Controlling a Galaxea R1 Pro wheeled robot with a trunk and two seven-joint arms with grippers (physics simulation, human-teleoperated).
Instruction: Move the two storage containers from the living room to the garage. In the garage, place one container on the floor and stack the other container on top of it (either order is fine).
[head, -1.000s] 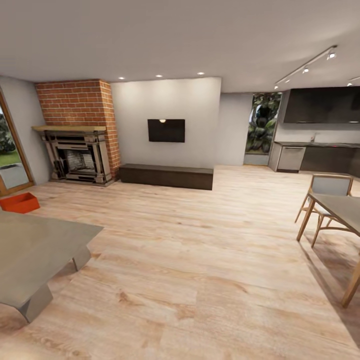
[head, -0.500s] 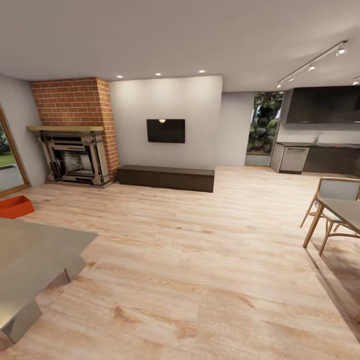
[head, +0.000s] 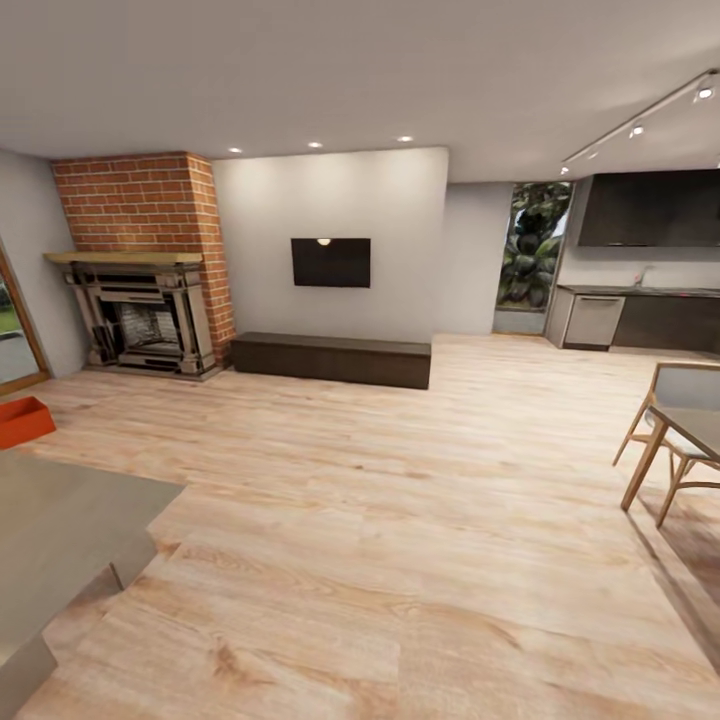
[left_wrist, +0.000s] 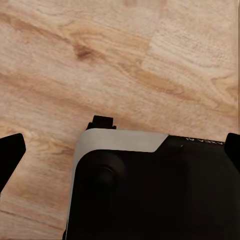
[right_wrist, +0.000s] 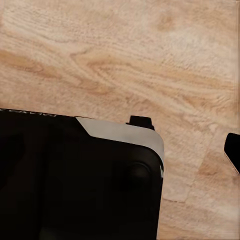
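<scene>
Currently in living room | orange-red rectangular plastic bin (head: 20, 421) on plank floor (head: 400, 520), left of brick fireplace (head: 140, 265) | fingers (left_wrist: 10, 156) empty, spread, ready for pickup

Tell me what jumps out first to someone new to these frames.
The red brick fireplace at the far left wall, with the black TV on the white wall beside it above a long dark bench. Then one orange-red storage container, a bright patch on the wood floor at the left edge, cut off by the frame.
</scene>
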